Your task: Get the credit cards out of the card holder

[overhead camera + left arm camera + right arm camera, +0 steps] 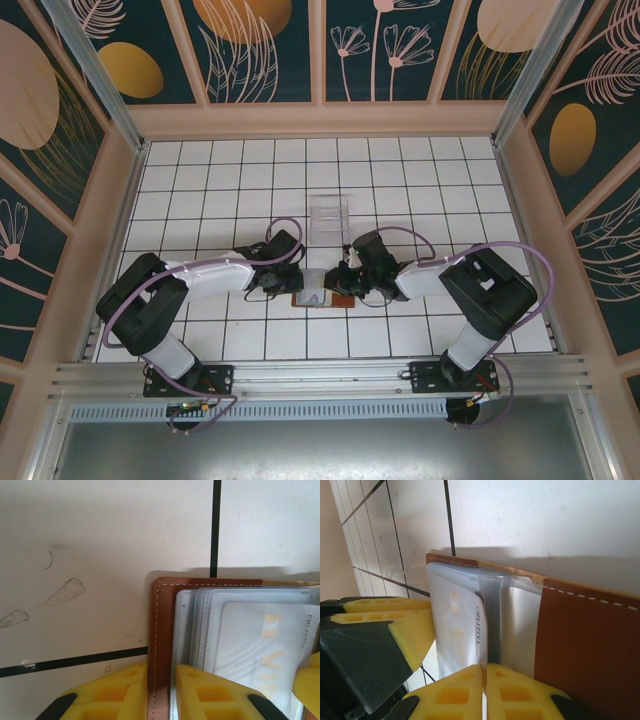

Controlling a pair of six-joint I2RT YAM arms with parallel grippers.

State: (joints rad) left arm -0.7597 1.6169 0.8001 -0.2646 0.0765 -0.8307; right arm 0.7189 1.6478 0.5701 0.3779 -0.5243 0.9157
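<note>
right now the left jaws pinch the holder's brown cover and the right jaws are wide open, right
No: the right jaws are shut on a card, per the right wrist view. The left jaws do pinch the holder's brown cover.

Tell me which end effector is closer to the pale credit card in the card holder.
Right. The right end effector is shut on the edge of the credit card; the left end effector clamps the brown cover of the card holder, just beside that card.
</note>
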